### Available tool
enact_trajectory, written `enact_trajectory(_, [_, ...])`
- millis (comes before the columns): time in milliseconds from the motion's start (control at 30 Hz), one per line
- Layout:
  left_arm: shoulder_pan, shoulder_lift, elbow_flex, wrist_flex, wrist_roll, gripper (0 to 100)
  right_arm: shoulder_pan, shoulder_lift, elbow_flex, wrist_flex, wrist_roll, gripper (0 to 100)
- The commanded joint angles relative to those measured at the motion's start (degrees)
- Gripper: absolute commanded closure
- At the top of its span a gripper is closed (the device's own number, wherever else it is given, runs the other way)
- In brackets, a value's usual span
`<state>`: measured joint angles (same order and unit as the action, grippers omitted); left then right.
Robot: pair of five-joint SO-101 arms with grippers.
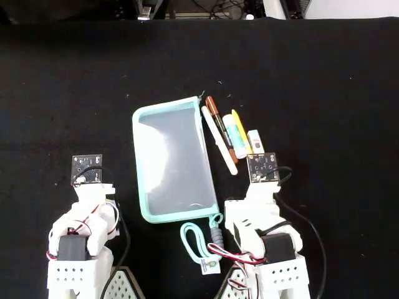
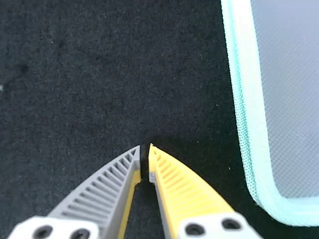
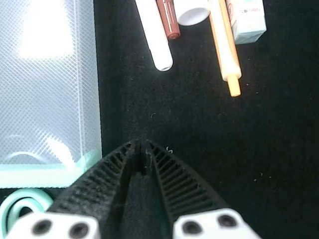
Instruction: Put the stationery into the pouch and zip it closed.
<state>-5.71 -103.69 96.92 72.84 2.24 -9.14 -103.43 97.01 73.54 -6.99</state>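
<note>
Nothing done yet; the task looks to be at its very start. Left end effector (image 2: 144, 149) is closed, tips together, gripping nothing, low over the black bench (image 1: 312, 93). The pouch (image 1: 171, 156) lies just off to its side, with one mint-trimmed corner near the yellow finger and no contact.

Right end effector (image 3: 142, 144) is also closed and empty. The pouch edge is beside it on one side, and the stationery is ahead of its tips and apart from them: white pen (image 3: 154, 35) nearest, then brown marker (image 3: 169, 20), glue stick (image 3: 192, 12), yellow pen (image 3: 227, 50) and small boxed eraser (image 3: 246, 20).

All five lie on the bench in a loose row just beside the pouch's long edge, outside it. The pouch is flat and looks empty through its clear face. Its mint strap (image 1: 196, 243) curls next to the right arm base. Can't tell whether the zip is open.

Left to do: every item in, then zip shut.
</note>
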Motion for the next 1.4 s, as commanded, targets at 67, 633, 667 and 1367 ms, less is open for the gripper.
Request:
enact_trajectory(67, [0.6,-0.4,0.4,0.1,-0.7,95,0.3,-3.3,-0.5,0.3,-0.7,98.4])
enact_trajectory(633, [0.7,-0.4,0.4,-0.2,-0.8,95,-18.5,-3.3,-0.5,0.3,-0.8,98.5])
enact_trajectory(667, [0.7,-0.4,0.4,-0.2,-0.9,95,-18.8,-3.3,-0.5,0.3,-0.8,98.5])
enact_trajectory(1367, [0.2,-0.4,0.4,-1.5,-0.9,95,-10.5,-3.3,-5.1,-15.0,22.8,98.3])
